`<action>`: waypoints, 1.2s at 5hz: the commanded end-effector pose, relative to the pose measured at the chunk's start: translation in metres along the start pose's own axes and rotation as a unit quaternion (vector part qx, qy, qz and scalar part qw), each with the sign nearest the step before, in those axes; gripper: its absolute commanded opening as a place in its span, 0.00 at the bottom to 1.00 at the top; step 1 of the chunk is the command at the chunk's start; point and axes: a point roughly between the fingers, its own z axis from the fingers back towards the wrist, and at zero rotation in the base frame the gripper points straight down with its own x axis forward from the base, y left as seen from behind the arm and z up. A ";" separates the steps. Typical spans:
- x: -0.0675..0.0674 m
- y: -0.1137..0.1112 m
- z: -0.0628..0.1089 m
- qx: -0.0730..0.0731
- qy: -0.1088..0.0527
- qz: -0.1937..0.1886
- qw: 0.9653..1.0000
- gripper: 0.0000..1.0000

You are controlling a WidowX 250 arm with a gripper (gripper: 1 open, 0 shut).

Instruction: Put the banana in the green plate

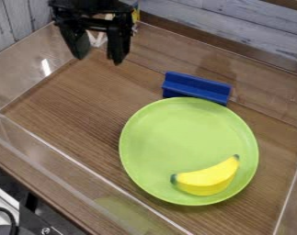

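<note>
Tabletop: banana (210,175) far from jaws

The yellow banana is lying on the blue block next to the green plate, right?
Not quite. The camera view shows the banana lying in the green plate, near its front edge. The blue block sits beside the plate with nothing on it.

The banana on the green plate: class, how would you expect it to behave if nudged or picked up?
The banana looks like smooth moulded plastic, so it is probably stiff, light and a bit slippery. Its curved body resting on the flat green plate suggests that it would rock or slide rather than roll far.
</note>
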 end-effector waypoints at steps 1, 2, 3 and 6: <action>0.005 -0.004 -0.003 -0.002 -0.005 -0.008 1.000 1.00; 0.007 -0.007 -0.009 -0.004 0.000 -0.014 1.000 1.00; 0.012 -0.008 -0.015 -0.004 0.003 -0.023 1.000 1.00; 0.029 -0.010 -0.026 -0.006 0.005 -0.038 0.999 1.00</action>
